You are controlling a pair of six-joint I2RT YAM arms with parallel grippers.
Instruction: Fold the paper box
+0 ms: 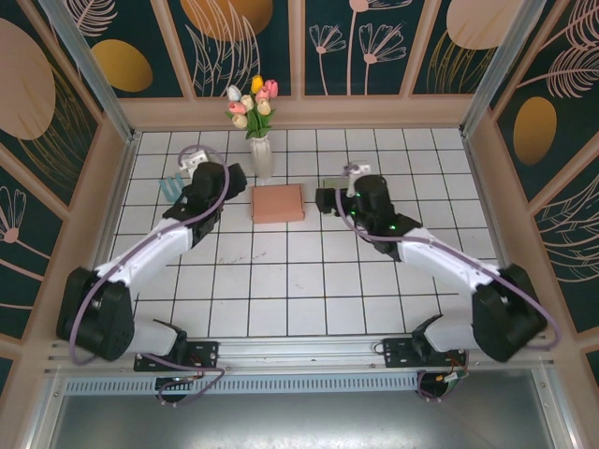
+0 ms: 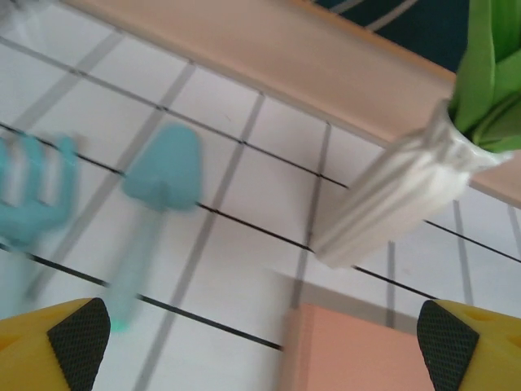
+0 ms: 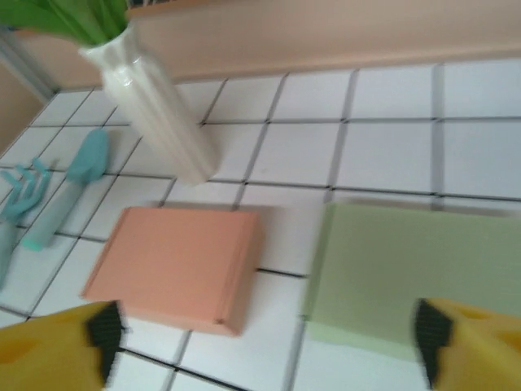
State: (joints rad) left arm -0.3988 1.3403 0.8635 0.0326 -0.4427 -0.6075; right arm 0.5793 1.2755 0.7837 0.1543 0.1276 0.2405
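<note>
The salmon-pink rectangular paper box [image 1: 278, 203] lies flat on the white tiled desk [image 1: 309, 281], its lid closed. It sits toward the far middle.

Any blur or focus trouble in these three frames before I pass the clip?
Top external: sharp and evenly lit, the pink box crisp. Left wrist: smeared, the teal rake and shovel streaked. Right wrist: soft throughout, the green box and vase fuzzy-edged.

left gripper [image 2: 260, 352]: jaws wide apart | right gripper [image 3: 269, 338]: jaws wide apart | arms extended
</note>
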